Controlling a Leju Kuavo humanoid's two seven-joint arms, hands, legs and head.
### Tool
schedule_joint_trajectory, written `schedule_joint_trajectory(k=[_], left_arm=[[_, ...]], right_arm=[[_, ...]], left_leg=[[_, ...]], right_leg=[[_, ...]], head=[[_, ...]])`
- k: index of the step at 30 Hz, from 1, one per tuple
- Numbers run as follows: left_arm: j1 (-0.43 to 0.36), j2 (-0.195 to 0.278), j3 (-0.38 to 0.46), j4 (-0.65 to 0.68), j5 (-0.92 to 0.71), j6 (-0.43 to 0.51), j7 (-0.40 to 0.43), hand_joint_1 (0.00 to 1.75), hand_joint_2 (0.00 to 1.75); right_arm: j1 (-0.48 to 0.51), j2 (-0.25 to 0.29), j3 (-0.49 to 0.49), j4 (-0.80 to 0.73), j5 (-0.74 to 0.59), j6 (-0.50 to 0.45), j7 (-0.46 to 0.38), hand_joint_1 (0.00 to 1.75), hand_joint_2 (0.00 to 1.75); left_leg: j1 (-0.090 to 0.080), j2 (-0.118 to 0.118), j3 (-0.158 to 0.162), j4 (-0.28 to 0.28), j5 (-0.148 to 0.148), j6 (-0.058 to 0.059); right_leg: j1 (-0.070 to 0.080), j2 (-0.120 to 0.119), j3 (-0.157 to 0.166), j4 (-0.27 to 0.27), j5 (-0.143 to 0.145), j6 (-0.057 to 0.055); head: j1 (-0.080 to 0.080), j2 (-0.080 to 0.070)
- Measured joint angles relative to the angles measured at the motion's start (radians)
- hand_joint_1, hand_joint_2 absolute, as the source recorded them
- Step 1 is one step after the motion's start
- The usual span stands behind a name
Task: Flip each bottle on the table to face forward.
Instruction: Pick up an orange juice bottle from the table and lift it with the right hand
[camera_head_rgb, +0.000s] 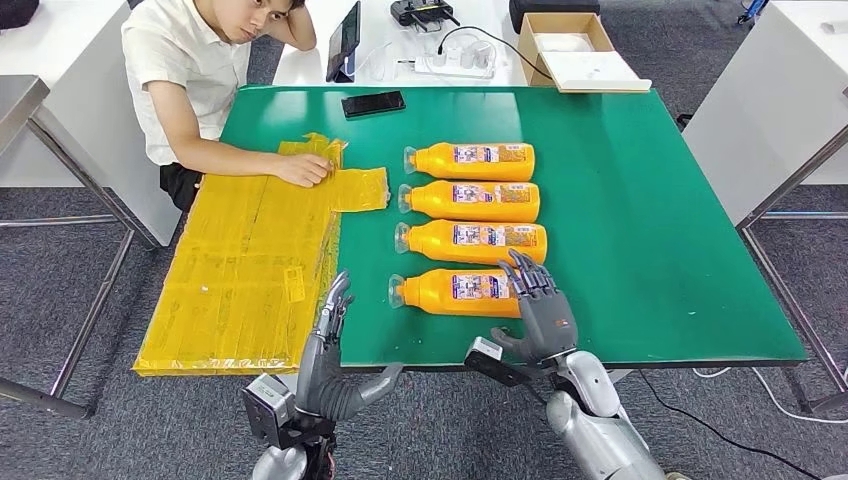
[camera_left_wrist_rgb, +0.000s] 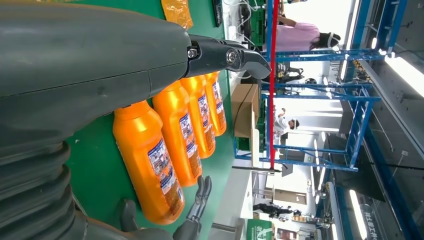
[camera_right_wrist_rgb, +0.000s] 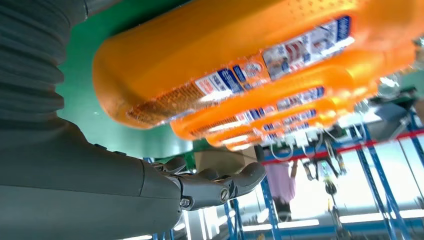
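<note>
Left hand: our left hand hangs at the table's near edge, at about 9 o'clock from the nearest bottle, fingers extended and apart, holding nothing.
Right hand: our right hand is at the base end of the nearest bottle, fingers spread and reaching over it; we cannot tell whether they touch, and nothing is gripped yet.
Nearest bottle: it lies on its side on the green table, long axis running 9 to 3 o'clock, clear cap toward 9, base toward 3, a label facing up.
Step in hand: we judge we are about to take this bottle for turning. To do it well we should wrap the body near the base, roll it about its long axis, and keep it clear of the second bottle just beyond.
Farther bottles: the third bottle and fourth bottle lie parallel in the same row toward 12 o'clock, caps also at 9.
Yellow sheet: a yellow sheet covers the table's left side; a person's hand rests on it.
Far edge: a phone lies at 12 o'clock.
</note>
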Motion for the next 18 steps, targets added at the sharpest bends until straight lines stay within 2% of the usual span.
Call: schedule_joint_trajectory(k=[6,11,18], left_arm=[[-0.004,0.000,0.000,0.005,0.000,0.000,0.000,0.00,1.75],[-0.005,0.000,0.000,0.006,-0.009,-0.001,0.003,0.00,1.75],[-0.006,-0.004,0.000,0.008,-0.024,0.000,0.013,0.00,1.75]], right_arm=[[-0.023,0.000,0.010,0.036,0.013,0.014,0.021,0.00,1.75],[-0.051,-0.005,0.036,0.068,0.085,0.044,0.144,0.00,1.75],[-0.104,-0.009,0.062,0.119,0.150,0.082,0.254,0.00,1.75]], left_leg=[[0.000,0.000,0.000,0.000,0.000,0.000],[0.000,0.000,0.000,0.000,0.000,0.000],[0.000,0.000,0.000,0.000,0.000,0.000]], right_leg=[[0.000,0.000,0.000,0.000,0.000,0.000],[0.000,0.000,0.000,0.000,0.000,0.000],[0.000,0.000,0.000,0.000,0.000,0.000]], head=[[0.000,0.000],[0.000,0.000],[0.000,0.000]])
